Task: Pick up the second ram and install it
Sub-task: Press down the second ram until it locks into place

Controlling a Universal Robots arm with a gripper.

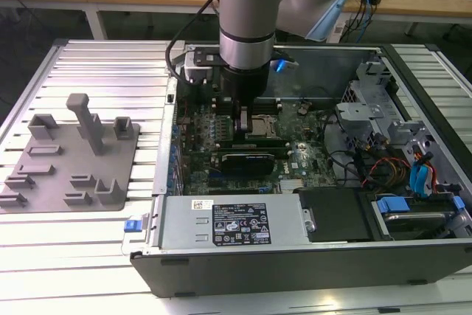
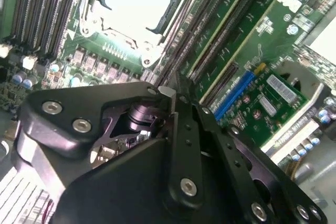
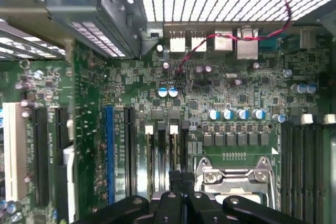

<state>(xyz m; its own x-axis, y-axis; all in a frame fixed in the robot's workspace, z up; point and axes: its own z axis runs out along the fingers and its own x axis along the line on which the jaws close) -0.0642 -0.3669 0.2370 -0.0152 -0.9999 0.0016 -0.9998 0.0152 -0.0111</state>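
Gripper (image 1: 243,125) among memory slots (image 3: 160,156) beside CPU socket (image 3: 236,177).

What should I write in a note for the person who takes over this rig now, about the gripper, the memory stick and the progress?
Gripper: lowered inside the open black computer case, just above the long dark memory slots beside the silver processor socket. Open or shut: shut.
Second ram, the thin green stick: I cannot tell if the gripper holds it or if it sits in a slot.
Grey plastic fixture tray: outside the case, at the exterior view's left, away from the gripper.
Done: the arm is at the slots.
Left: the seating of the stick is not confirmed; check it.
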